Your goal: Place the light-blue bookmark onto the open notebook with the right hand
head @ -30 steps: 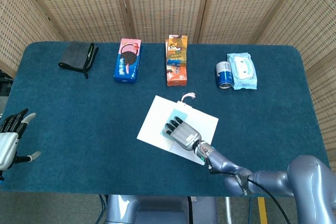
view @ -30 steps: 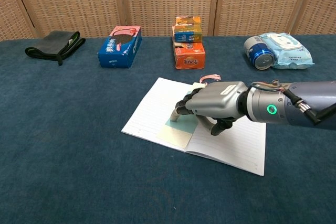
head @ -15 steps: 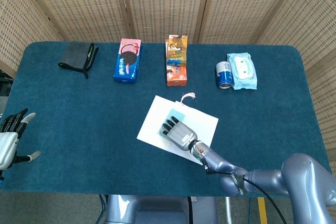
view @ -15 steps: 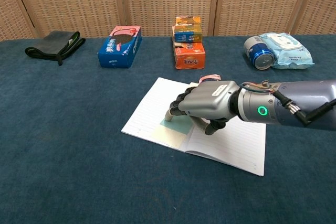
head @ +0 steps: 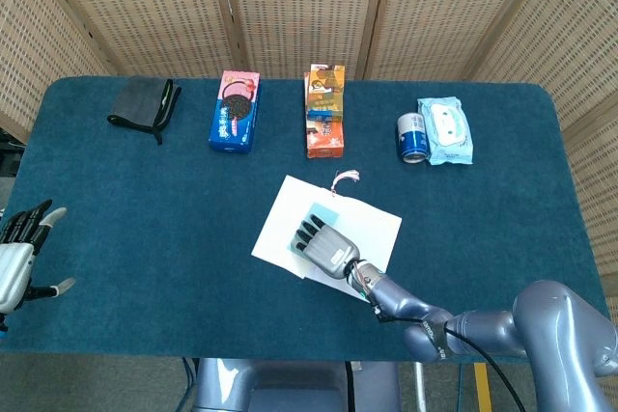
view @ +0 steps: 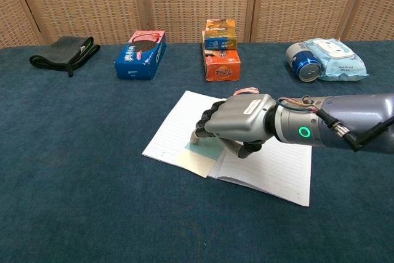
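Observation:
The open white notebook (head: 382, 222) (view: 274, 167) lies at the table's middle. On its left page is the light-blue bookmark (head: 325, 211) (view: 202, 153), its pink tassel (head: 346, 177) (view: 246, 92) trailing past the far edge. My right hand (head: 326, 246) (view: 237, 124) covers most of the bookmark, fingers curled down over it and holding it against the paper. One corner of the bookmark reaches the notebook's near edge. My left hand (head: 24, 253) hovers at the table's left edge, fingers spread and holding nothing; the chest view does not show it.
Along the far side stand a black pouch (head: 143, 103), a blue cookie box (head: 235, 111), stacked orange boxes (head: 325, 111), a blue can (head: 412, 136) and a wipes pack (head: 445, 130). Blue cloth covers the table; a wicker screen stands behind.
My right hand has slid a little to the left across the notebook, carrying the bookmark with it toward the left page's near edge. The left hand has not moved.

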You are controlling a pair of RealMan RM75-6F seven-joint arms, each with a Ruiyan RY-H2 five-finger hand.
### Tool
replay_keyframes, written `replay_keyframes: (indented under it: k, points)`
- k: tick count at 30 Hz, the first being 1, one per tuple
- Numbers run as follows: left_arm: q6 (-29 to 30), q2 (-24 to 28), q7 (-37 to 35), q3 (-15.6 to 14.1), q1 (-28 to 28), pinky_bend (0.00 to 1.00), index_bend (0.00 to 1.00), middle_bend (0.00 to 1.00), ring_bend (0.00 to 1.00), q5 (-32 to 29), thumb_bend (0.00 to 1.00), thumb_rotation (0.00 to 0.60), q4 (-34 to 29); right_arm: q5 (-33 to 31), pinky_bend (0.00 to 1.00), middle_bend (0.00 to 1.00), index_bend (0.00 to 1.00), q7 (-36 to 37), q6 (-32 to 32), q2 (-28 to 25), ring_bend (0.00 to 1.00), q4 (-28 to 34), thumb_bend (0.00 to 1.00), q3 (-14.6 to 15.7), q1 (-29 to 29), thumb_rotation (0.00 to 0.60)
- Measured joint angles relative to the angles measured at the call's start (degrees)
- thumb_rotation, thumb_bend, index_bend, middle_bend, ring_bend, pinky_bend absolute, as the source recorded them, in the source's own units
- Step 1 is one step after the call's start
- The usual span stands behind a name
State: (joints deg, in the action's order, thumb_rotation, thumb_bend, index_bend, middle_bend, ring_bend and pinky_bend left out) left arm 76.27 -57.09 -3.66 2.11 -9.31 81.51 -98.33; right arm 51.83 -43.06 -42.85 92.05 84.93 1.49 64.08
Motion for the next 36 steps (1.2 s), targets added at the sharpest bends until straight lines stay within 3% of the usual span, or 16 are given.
replay_keyframes:
  k: [10, 16, 21, 26, 32, 36]
  points:
    - [-0.44, 0.03, -0.22, 0.27, -0.19, 0.0, 0.0, 0.0, 0.0, -0.75, 0.0, 0.6, 0.12, -1.04, 0.06, 0.16, 0.23, -2.89, 1.02, 1.16, 0.01, -2.21, 1.0, 0.16, 2.17, 0.6]
    - [-0.9, 0.16, -0.59, 0.42, -0.36, 0.0, 0.0, 0.0, 0.0, -1.25, 0.0, 0.6, 0.28, -0.99, 0.06, 0.16, 0.23, -0.68, 0.56, -0.11, 0.01, -0.29, 1.0, -1.3, 2.16, 0.6]
    - [-1.33, 0.16, -0.64, 0.45, -0.54, 0.0, 0.0, 0.0, 0.0, -1.49, 0.0, 0.6, 0.38, 0.8, 0.06, 0.15, 0.23, 5.1, -0.36, -3.64, 0.01, 3.63, 1.0, -4.47, 1.44, 0.6]
    - [-1.61, 0.17, -0.56, 0.48, -0.69, 0.0, 0.0, 0.0, 0.0, -1.65, 0.0, 0.6, 0.34, 2.0, 0.06, 0.06, 0.1, 11.52, -0.85, -6.85, 0.01, 6.02, 1.0, -7.07, 0.07, 0.6]
    - [-2.23, 0.0, 0.08, 0.49, -0.97, 0.0, 0.0, 0.0, 0.0, -2.02, 0.0, 0.6, 0.3, 3.68, 0.06, 0.06, 0.08, 21.72, 0.25, -9.97, 0.01, 8.55, 1.0, -8.75, -2.7, 0.6]
    - [-2.61, -0.32, 1.24, 0.31, -1.23, 0.0, 0.0, 0.0, 0.0, -1.9, 0.0, 0.6, 0.0, 7.78, 0.06, 0.06, 0.08, 26.62, 1.4, -11.41, 0.01, 9.19, 1.0, -8.31, -4.56, 0.6]
